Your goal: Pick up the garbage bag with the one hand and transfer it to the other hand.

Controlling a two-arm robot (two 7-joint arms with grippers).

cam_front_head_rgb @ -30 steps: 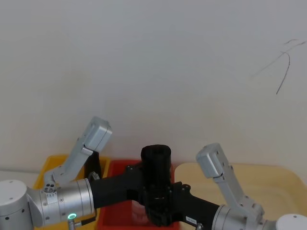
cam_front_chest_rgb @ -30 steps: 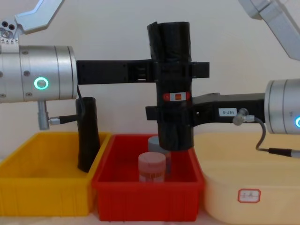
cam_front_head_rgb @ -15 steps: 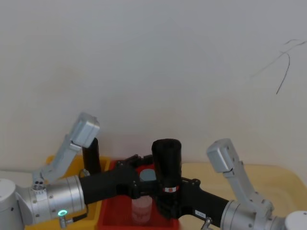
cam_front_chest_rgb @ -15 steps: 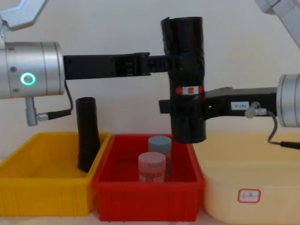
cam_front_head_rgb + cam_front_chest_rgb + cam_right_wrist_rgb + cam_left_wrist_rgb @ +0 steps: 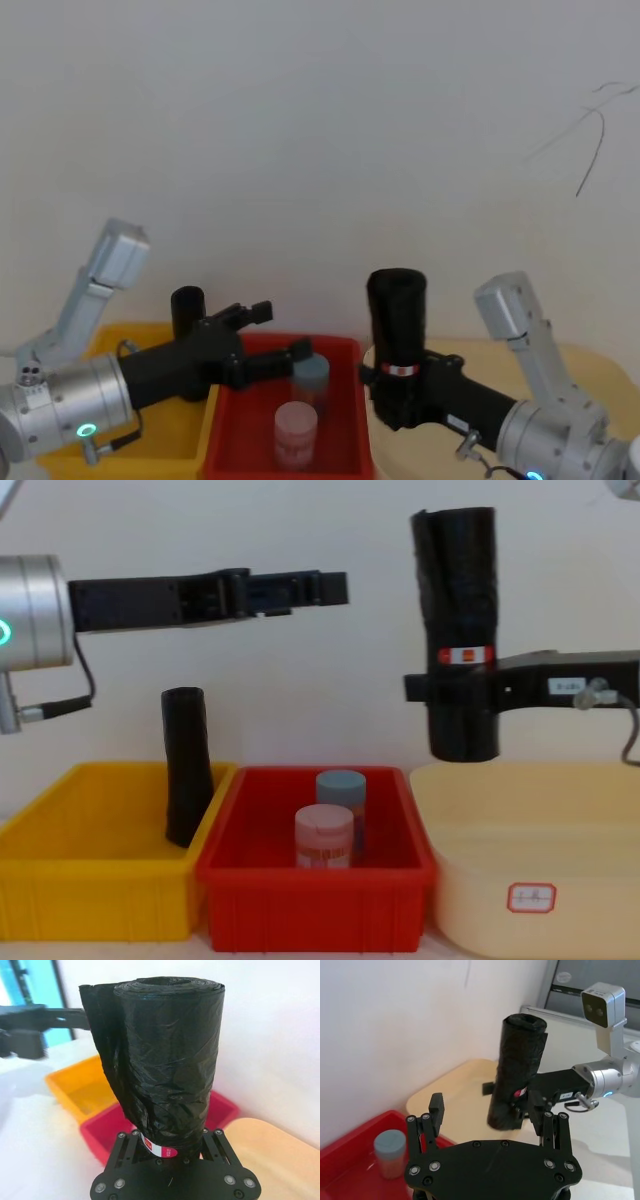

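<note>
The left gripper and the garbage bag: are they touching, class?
Apart. The chest view shows a wide gap between the left gripper and the garbage bag, which the right gripper clamps.

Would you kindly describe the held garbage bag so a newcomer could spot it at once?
Find the cream tub at the far right. Above its left end, the right hand holds the garbage bag upright in the air. It is thick and black with a red-and-white sticker, unlike the slimmer plain roll in the yellow bin.
</note>
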